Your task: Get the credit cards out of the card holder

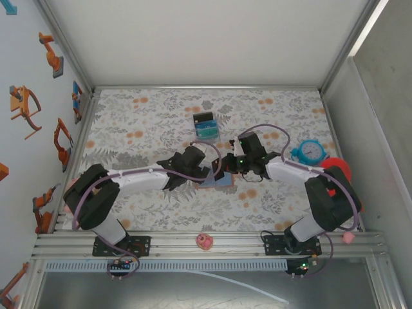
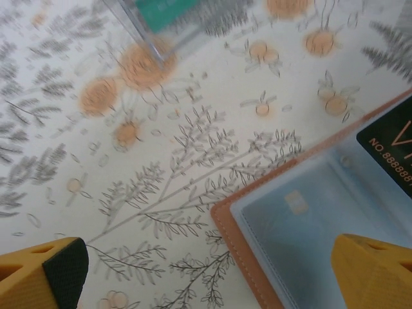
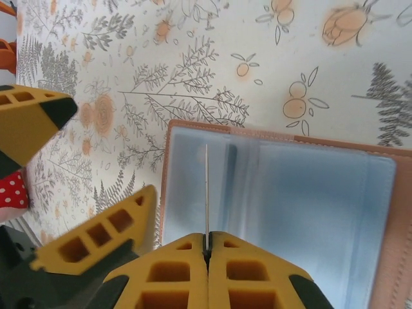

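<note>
held card point(image 3: 206, 187): thin and pale-edged, seen edge-on, standing upright over the open holder. Its near end is caught between the right claw's fingertips. The far end is out of the pocket.
holder point(image 3: 277, 206): tan, lying open and flat on the tabletop with the blue-grey pockets facing up. In the top view it sits mid-tabletop between the two claws.
pocketed card point(image 2: 296, 219): pale blue with a small chip, under a clear pocket near the holder's corner.
black card point(image 2: 393, 148): dark with gold digits, held above the holder by the right claw, cut off by the frame edge.
right claw point(image 3: 207, 243): pressed together, pinching the held card above the holder.
left claw point(image 2: 206, 267): spread wide with nothing between the fingers. One finger is in front of the holder, the other in front of bare tabletop.
tabletop point(image 1: 148, 122): covered with a floral cloth.
box point(image 1: 206, 126): blue and teal contents, beyond the holder and apart from it.
clock point(image 1: 311, 151): blue, just beside the right arm.
</note>
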